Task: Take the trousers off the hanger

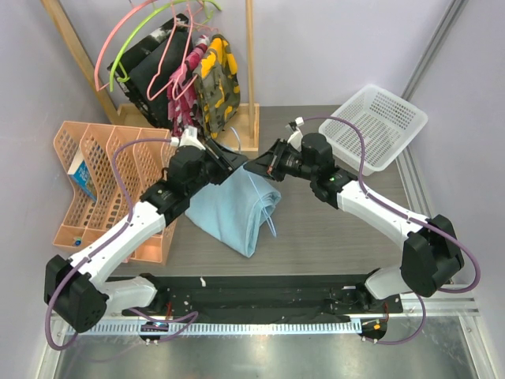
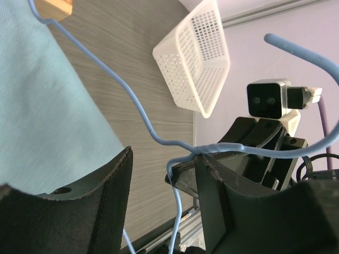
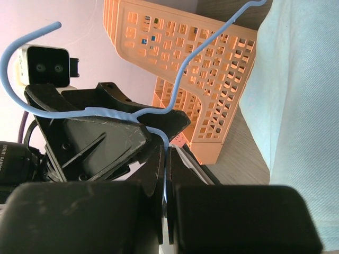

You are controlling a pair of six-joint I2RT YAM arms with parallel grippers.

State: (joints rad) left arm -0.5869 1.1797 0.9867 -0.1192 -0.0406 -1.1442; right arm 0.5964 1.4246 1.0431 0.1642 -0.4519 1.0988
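The light sky-blue trousers (image 1: 233, 209) hang between the two arms, still draped over the thin light-blue wire hanger (image 2: 132, 100). My right gripper (image 3: 167, 153) is shut on the hanger's wire just below the twisted neck. My left gripper (image 2: 164, 169) is open; the wire runs between its fingers (image 2: 106, 201) and the neck rests on the tip of the other finger. In the top view the left gripper (image 1: 225, 162) and right gripper (image 1: 264, 166) meet above the cloth's far edge. The hook curves up in the right wrist view (image 3: 21, 58). The trousers also show there (image 3: 302, 106).
A white mesh basket (image 1: 383, 126) stands at the back right. An orange slotted rack (image 1: 102, 181) stands at the left. A wooden clothes stand (image 1: 248, 130) at the back holds pink and lime-green hangers, a black garment and a yellow-camouflage garment (image 1: 215, 83).
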